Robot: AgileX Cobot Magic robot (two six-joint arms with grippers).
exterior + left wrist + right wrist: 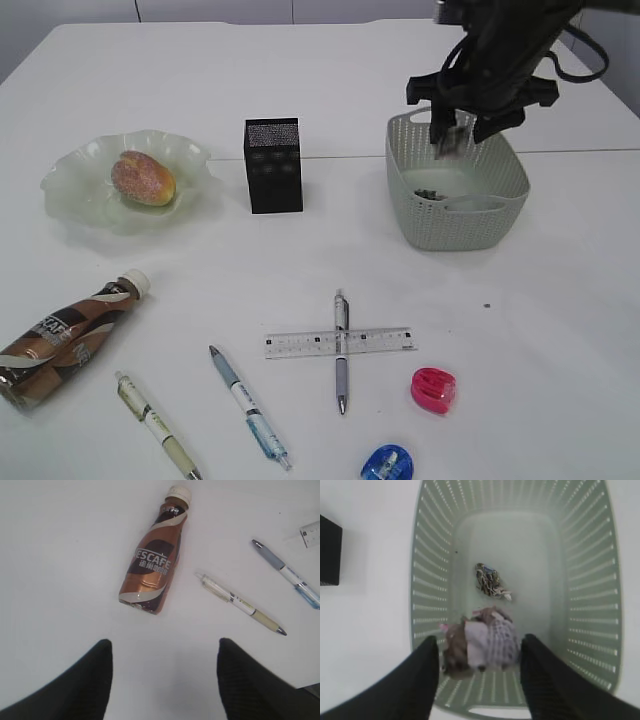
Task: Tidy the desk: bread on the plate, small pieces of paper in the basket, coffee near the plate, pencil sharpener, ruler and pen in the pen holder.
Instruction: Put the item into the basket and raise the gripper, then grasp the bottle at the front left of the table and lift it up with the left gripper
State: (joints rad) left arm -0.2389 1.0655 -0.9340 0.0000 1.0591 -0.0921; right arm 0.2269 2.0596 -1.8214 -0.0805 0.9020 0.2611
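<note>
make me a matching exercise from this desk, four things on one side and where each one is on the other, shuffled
Things:
1. bread
2. coffee bottle
3. ruler
4. crumpled paper

Places:
A. lying on its side at the front left of the table
B. on the floor of the basket
C. on the glass plate
D. lying crossed with a pen

Pairs: 1-C, 2-A, 3-D, 4-B

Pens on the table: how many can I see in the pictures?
3, all lying at the front. A cream pen is nearest the coffee bottle, a blue pen is beside it, and a grey pen lies across the ruler.
</note>
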